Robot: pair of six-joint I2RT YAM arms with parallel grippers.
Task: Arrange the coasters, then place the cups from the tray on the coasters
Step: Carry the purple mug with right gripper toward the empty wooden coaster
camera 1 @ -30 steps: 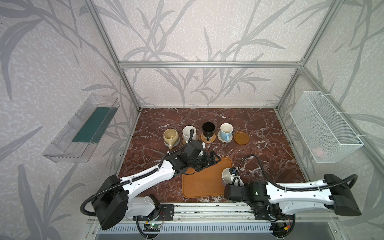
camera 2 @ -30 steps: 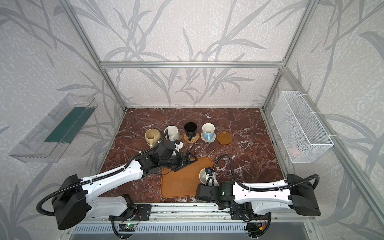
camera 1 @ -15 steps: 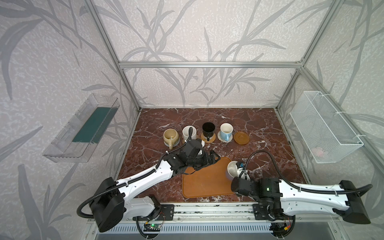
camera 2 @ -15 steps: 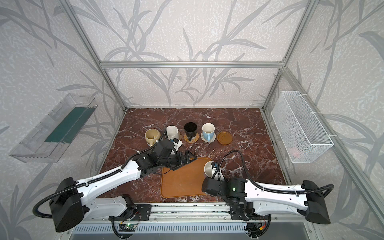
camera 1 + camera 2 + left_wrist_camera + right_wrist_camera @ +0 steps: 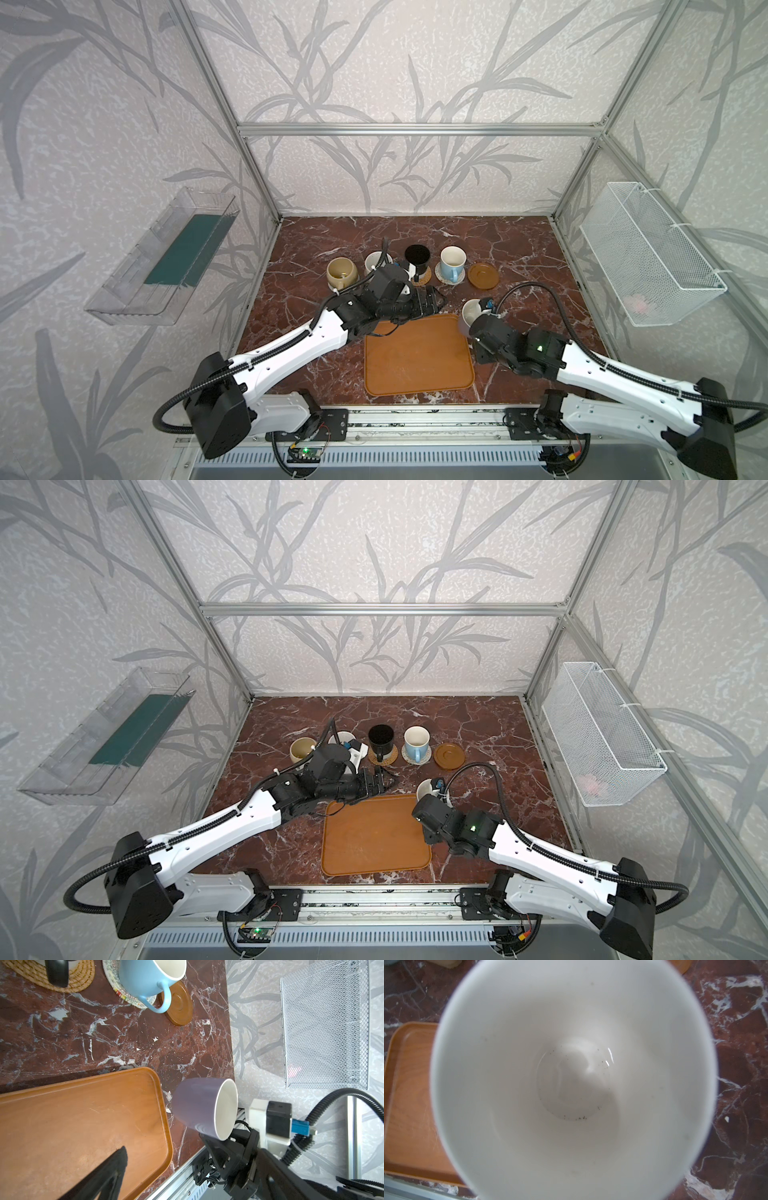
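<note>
Pinching the lavender mug (image 5: 195, 1105) near its rim, the right gripper (image 5: 232, 1138) is clamped tight on it. The mug sits just beyond the tray's (image 5: 415, 361) far right corner, over the marble table (image 5: 519, 249); whether its base touches the marble cannot be told. Left gripper (image 5: 380, 783) spread wide, holding nothing — it hovers by the tray's far edge, near the rattan coaster (image 5: 390, 757). Wooden disc coaster (image 5: 483, 276) is bare at the row's right end, beside the light blue mug (image 5: 452, 262) on its rope coaster (image 5: 113, 980). Lavender mug's inside is white, with dark specks at the bottom.
</note>
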